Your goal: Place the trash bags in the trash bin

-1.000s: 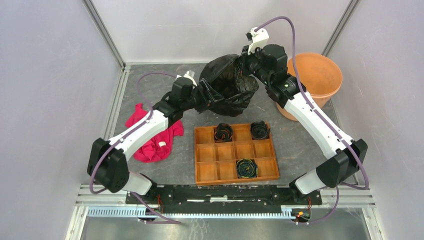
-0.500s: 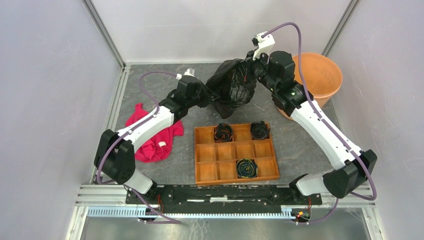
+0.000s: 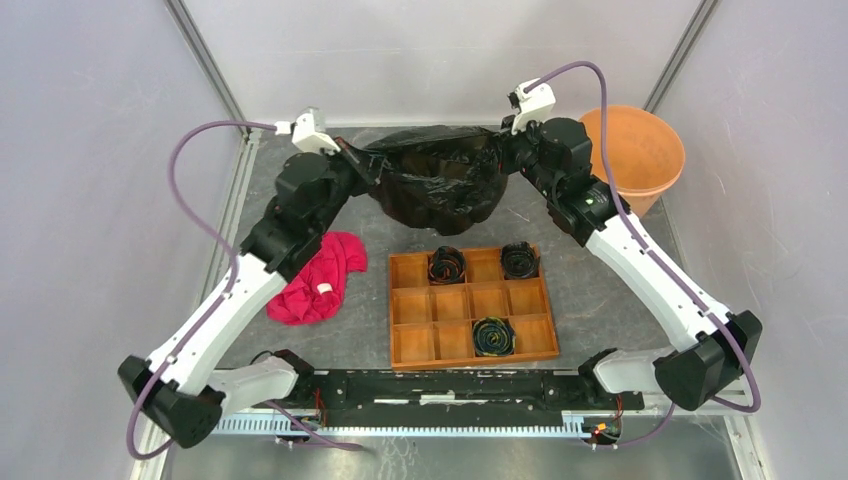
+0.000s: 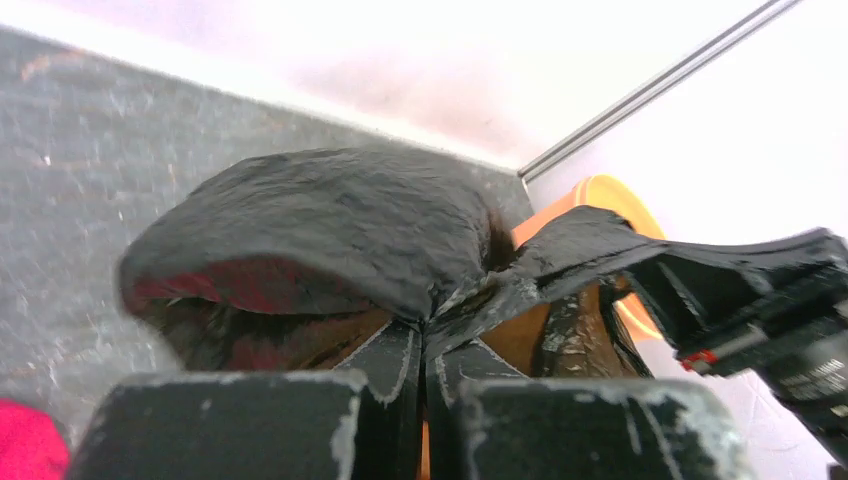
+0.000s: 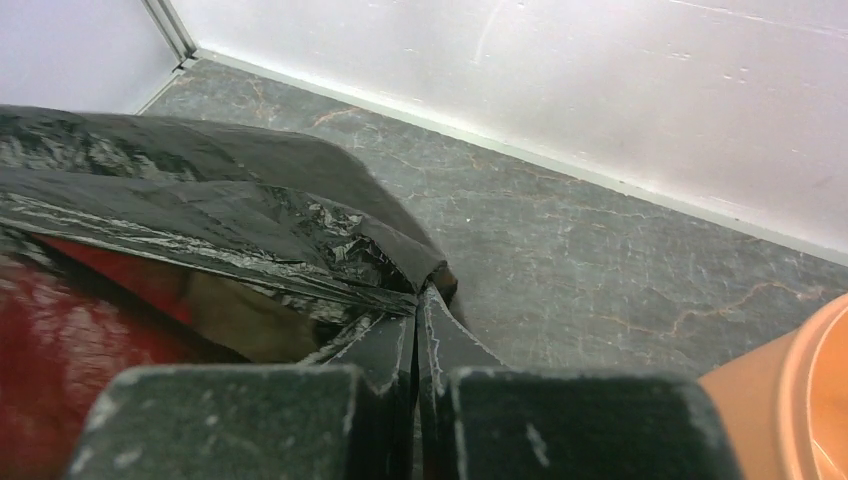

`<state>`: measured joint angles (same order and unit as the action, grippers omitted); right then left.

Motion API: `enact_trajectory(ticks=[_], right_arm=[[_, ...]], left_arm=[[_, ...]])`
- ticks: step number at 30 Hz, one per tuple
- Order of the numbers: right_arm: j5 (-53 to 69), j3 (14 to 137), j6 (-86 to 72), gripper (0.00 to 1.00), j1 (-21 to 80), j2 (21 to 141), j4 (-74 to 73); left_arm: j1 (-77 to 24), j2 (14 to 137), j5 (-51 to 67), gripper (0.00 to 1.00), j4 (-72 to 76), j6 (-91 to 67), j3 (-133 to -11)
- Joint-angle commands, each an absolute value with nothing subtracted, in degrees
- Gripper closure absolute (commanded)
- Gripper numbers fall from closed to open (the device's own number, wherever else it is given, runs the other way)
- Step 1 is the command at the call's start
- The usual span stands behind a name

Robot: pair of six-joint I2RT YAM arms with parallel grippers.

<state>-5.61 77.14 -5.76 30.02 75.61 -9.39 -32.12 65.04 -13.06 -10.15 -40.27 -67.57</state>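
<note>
The black glossy trash bag (image 3: 435,180) hangs stretched wide above the table's back, mouth pulled open between both arms. My left gripper (image 3: 362,162) is shut on the bag's left edge; in the left wrist view the film (image 4: 330,230) bunches at the closed fingertips (image 4: 425,330). My right gripper (image 3: 508,150) is shut on the right edge, film (image 5: 220,220) pinched at its tips (image 5: 418,300). The pale orange trash bin (image 3: 635,150) stands at the back right, beside the right arm, and shows in both wrist views (image 4: 600,195) (image 5: 790,400).
A red cloth (image 3: 315,280) lies on the table at the left, partly under the left arm. A compartmented wooden tray (image 3: 470,305) with three dark coiled bundles sits in the front middle. White walls and metal rails enclose the grey tabletop (image 3: 590,280).
The left gripper closed on the bag's edge, then rose and swung left and back, pulling the crumpled bag out into a wide open span. The right gripper kept its hold, shifting little.
</note>
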Motion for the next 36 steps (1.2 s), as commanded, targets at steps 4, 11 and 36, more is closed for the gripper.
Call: enact_trajectory(ticks=[4, 11, 36], right_arm=[[-7.8, 79.3, -8.3, 1.00, 30.1, 77.6, -6.3], [-8.6, 86.2, -11.6, 1.00, 29.3, 83.5, -5.3], [-2.2, 86.4, -12.1, 0.99, 28.4, 82.1, -3.9]], left_arm=[[-32.0, 60.8, -12.5, 0.98, -8.0, -30.3, -65.7], [-32.0, 66.4, -6.4, 0.96, -15.9, -27.7, -68.3], [-32.1, 73.9, -8.9, 0.08, -25.1, -24.5, -78.1]])
